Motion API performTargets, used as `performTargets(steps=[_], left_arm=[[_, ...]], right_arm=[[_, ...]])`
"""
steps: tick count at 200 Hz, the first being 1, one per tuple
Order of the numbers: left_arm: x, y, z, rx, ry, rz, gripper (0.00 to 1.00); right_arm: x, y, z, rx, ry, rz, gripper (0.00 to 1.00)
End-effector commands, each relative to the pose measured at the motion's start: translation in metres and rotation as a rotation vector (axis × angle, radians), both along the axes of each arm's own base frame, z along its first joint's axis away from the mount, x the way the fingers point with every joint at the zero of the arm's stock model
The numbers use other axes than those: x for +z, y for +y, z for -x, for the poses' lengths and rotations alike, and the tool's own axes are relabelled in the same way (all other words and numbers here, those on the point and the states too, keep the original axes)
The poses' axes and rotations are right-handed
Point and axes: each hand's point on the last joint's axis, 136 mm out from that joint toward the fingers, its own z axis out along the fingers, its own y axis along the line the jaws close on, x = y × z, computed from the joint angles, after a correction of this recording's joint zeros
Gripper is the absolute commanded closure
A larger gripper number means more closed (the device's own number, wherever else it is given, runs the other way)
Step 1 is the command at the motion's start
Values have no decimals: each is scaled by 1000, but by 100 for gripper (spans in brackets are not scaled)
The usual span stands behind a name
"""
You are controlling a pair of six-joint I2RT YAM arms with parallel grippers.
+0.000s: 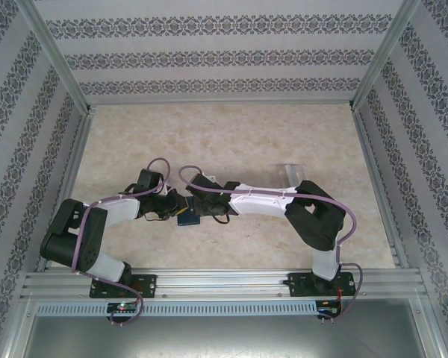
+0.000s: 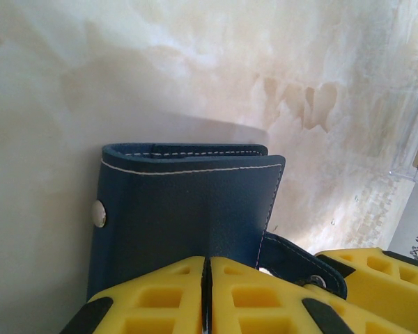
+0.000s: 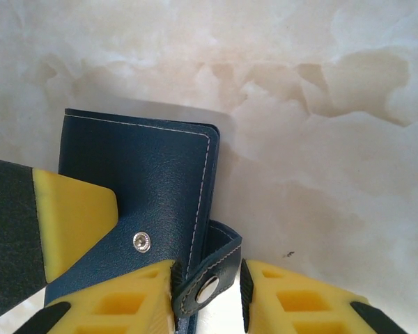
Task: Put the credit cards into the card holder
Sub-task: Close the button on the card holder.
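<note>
Top external is showing me wide table (image 1: 231, 134) beyond the arms; left gripper (image 2: 205, 261) is pressing on the card holder (image 2: 188, 202), right gripper (image 3: 207, 268), narrowly parted, is straddling its tab (image 3: 219, 254).

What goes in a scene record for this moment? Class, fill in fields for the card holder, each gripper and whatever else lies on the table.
card holder: dark blue, folded, between the two arms
snap tab: unfastened, hanging off the cover's edge
left gripper: shut, pressing on the card holder
right gripper: a finger on each side of the snap tab; whether it pinches is unclear
clear plastic piece: on the table, apart from the card holder
table: marbled beige surface
</note>
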Motion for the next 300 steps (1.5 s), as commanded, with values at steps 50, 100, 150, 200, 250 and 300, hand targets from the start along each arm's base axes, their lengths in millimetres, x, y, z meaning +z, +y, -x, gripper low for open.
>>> performTargets(steps=[50, 100, 150, 200, 250, 300], left_arm=[[-19, 8, 24, -21, 75, -68, 87], [-18, 7, 25, -23, 75, -59, 86], [-17, 8, 26, -29, 72, -67, 85], [-19, 7, 27, -30, 76, -64, 85], [-19, 8, 25, -26, 73, -70, 85], [-19, 6, 23, -24, 75, -58, 86]], right_arm=[[19, 2, 0, 9, -38, -24, 78], [23, 2, -2, 7, -46, -30, 76], [19, 1, -1, 5, -39, -23, 76], [15, 3, -2, 6, -26, -26, 86], [25, 7, -1, 24, -36, -79, 96], [35, 24, 1, 73, -42, -173, 100]])
